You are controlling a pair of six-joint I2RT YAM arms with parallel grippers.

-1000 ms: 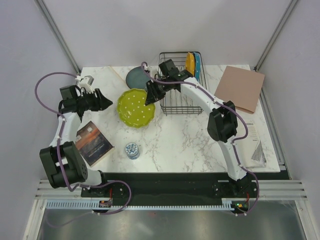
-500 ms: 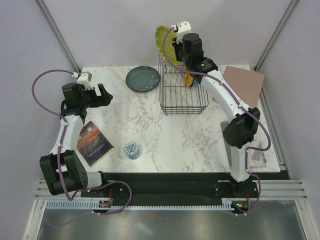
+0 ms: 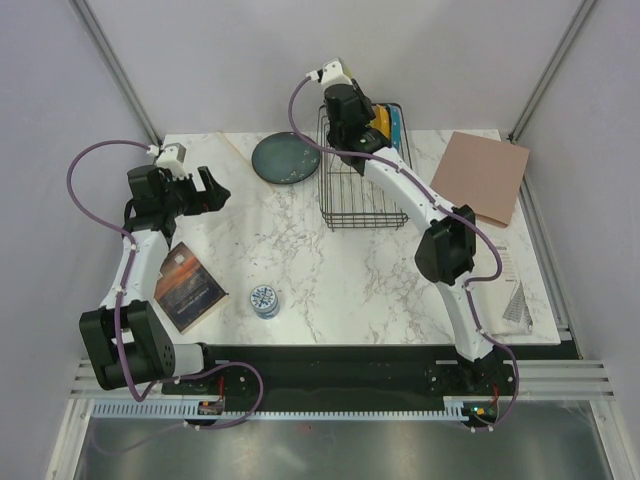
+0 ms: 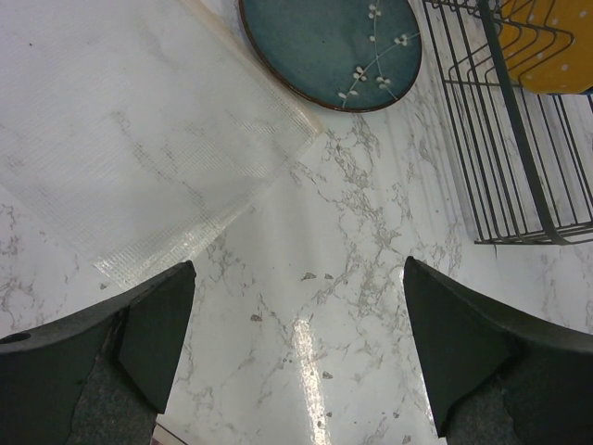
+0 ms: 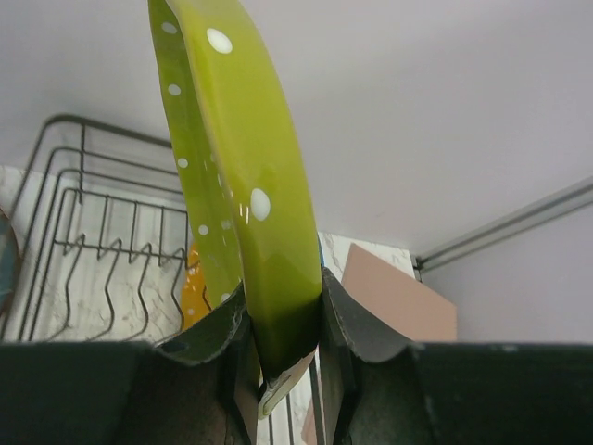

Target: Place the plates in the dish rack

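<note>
Held above the worktop (image 3: 350, 280) a second ago, the lime-green plate (image 5: 241, 185) now stands on edge, clamped in the right fingers (image 5: 359, 324) above the dish rack (image 3: 350, 195) at its far end, ready for slotting; the left fingers (image 4: 153, 324) have spread wide, empty

Bright, even overhead light, with shadows soft and faint. Glare streak on the white marble bench (image 4: 310, 357) in left wrist view. Small specular highlights on the glossy lime-green dotted plate (image 5: 250, 232) — right wrist view.
</note>
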